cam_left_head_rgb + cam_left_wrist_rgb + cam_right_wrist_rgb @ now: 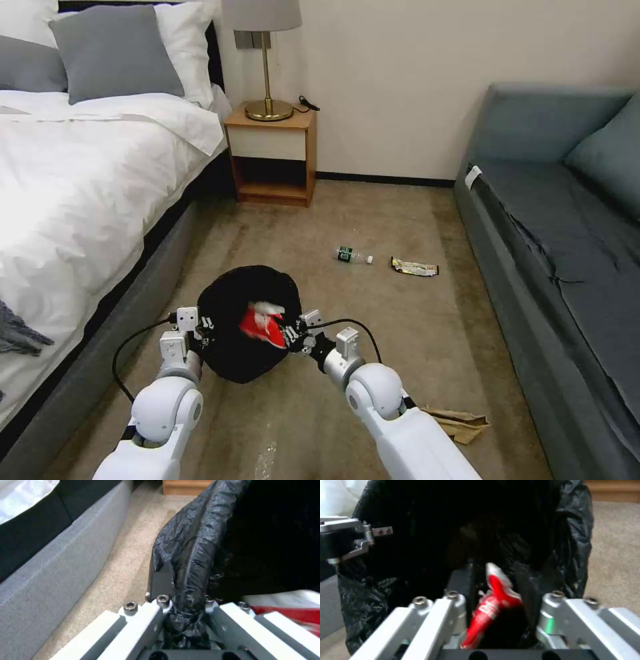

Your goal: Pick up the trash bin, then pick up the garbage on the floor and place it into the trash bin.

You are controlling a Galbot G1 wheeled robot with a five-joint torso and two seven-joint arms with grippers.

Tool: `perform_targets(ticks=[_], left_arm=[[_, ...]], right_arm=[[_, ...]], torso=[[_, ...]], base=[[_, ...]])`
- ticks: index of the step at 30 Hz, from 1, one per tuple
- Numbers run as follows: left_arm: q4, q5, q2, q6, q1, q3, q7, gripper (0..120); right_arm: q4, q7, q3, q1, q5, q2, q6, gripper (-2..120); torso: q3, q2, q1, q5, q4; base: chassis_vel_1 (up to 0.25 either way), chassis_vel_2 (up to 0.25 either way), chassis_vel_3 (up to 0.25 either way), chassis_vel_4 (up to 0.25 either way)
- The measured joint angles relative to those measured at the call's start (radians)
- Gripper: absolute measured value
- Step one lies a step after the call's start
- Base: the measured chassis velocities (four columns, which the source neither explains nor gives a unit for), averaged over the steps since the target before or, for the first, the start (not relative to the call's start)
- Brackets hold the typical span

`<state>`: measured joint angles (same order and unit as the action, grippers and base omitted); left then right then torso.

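Observation:
The trash bin (233,353), lined with a crinkled black bag, hangs just above the carpet. My left gripper (202,327) is shut on its near-left rim; in the left wrist view the bag's rim (191,562) is pinched in the left gripper (186,571). My right gripper (291,333) is over the bin's right rim. The red snack packet (262,323) sits in the bin's mouth, and it stands loose (491,602) between the spread fingers of the right gripper (491,573). Other garbage lies on the floor: a small bottle (352,255), a shiny wrapper (414,267) and a brown paper bag (463,424).
A bed (80,193) with a grey base runs along the left, close to the bin. A grey sofa (560,220) lines the right. A wooden nightstand (271,157) with a lamp stands at the far wall. Carpet lies between them.

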<state>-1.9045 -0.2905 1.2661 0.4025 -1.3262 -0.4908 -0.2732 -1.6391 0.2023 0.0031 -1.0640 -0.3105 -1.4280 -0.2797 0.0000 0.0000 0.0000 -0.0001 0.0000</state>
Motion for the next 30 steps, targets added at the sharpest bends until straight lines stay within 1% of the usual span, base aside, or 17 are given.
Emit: perform_targets(ticks=[1,2,3,4,5,6,9,10,11,12,13,15,16,17,20,26,30], left_arm=[[0.0,-0.001,-0.002,-0.002,-0.002,-0.003,0.0,0],[0.0,-0.001,-0.003,-0.004,-0.005,-0.006,0.0,0],[0.0,-0.001,-0.003,-0.004,-0.005,-0.006,0.0,0],[0.001,-0.002,-0.005,-0.005,-0.007,-0.008,0.0,0],[0.001,-0.002,-0.005,-0.006,-0.008,-0.01,0.0,0],[0.001,-0.002,-0.005,-0.006,-0.008,-0.01,0.0,0],[-0.002,-0.002,-0.006,-0.007,-0.014,-0.011,0.0,0],[-0.002,-0.002,-0.006,-0.007,-0.014,-0.011,0.0,0],[-0.005,-0.002,-0.006,-0.007,-0.015,-0.01,0.0,0],[-0.009,-0.001,-0.005,-0.007,-0.017,-0.009,0.0,0],[-0.009,-0.001,-0.005,-0.007,-0.017,-0.009,0.0,0],[-0.011,0.003,-0.002,-0.007,-0.021,-0.008,-0.001,0],[-0.011,0.003,-0.002,-0.007,-0.021,-0.008,-0.001,0],[-0.012,0.005,-0.002,-0.008,-0.024,-0.008,0.0,0],[-0.018,0.008,-0.002,-0.013,-0.035,-0.007,0.0,0],[-0.021,0.01,-0.002,-0.014,-0.041,-0.012,0.0,0],[-0.024,0.01,-0.009,-0.015,-0.048,-0.019,0.0,0]], right_arm=[[0.0,0.0,0.0,0.0,0.0,0.0,-0.001,38],[0.001,0.0,0.0,-0.001,0.0,0.0,-0.001,44],[0.001,0.0,0.0,-0.001,0.0,0.0,-0.001,44],[0.001,0.0,0.001,-0.002,0.0,0.001,-0.001,50],[0.0,0.0,0.001,-0.004,0.0,0.002,-0.001,53],[0.0,0.0,0.001,-0.004,0.0,0.002,-0.001,53],[-0.007,0.0,0.003,-0.01,-0.001,0.009,0.002,68],[-0.007,0.0,0.003,-0.01,-0.001,0.009,0.002,68],[-0.011,0.0,0.003,-0.013,-0.002,0.012,0.004,72],[-0.016,0.0,0.005,-0.017,-0.002,0.019,0.01,79],[-0.016,0.0,0.005,-0.017,-0.002,0.019,0.01,79],[-0.02,-0.001,0.01,-0.022,0.004,0.028,0.024,90],[-0.02,-0.001,0.01,-0.022,0.004,0.028,0.024,90],[-0.022,-0.005,0.014,-0.024,0.006,0.035,0.027,95],[-0.043,-0.014,0.03,-0.031,-0.005,0.066,0.028,99],[-0.06,-0.03,0.049,-0.048,-0.012,0.106,0.03,100],[-0.038,-0.033,0.06,-0.059,0.008,0.12,0.045,100]], torso=[[0.0,0.0,0.0,0.0,0.0],[0.0,0.0,0.0,0.0,0.0001],[0.0,0.0,0.0,0.0,0.0001],[0.0,0.0,0.0,0.0,0.0],[0.0,0.0,0.0,0.0,0.0],[0.0,0.0,0.0,0.0,0.0],[0.0,0.0,0.0,-0.0001,0.0],[0.0,0.0,0.0,-0.0001,0.0],[0.0,0.0,0.0,0.0,0.0],[0.0,0.0,0.0,0.0001,0.0],[0.0,0.0,0.0,0.0001,0.0],[0.0,0.0,0.0,0.0002,0.0],[0.0,0.0,0.0,0.0002,0.0],[0.0,0.0,0.0,0.0001,0.0],[0.0,0.0,0.0,0.0002,0.0],[0.0,0.0,0.0,0.0001,-0.0001],[0.0,0.0,0.0,0.0002,-0.0001]], base=[[0.0,0.0,0.0,0.0],[0.0,0.0,0.0,0.0],[0.0,0.0,0.0,0.0],[0.0,0.0,0.0,0.0],[0.0,0.0,0.0,0.0],[0.0,0.0,0.0,0.0],[0.0,0.0,0.0,0.0],[0.0,0.0,0.0,0.0],[0.0,0.0,0.0,0.0],[0.0,0.0,0.0,0.0],[0.0,0.0,0.0,0.0],[0.0,0.0,0.0,0.0],[0.0,0.0,0.0,0.0],[0.0,0.0,0.0,0.0],[0.0,0.0,0.0,0.0],[0.0,0.0,0.0,0.0],[0.0,0.0,0.0,0.0]])
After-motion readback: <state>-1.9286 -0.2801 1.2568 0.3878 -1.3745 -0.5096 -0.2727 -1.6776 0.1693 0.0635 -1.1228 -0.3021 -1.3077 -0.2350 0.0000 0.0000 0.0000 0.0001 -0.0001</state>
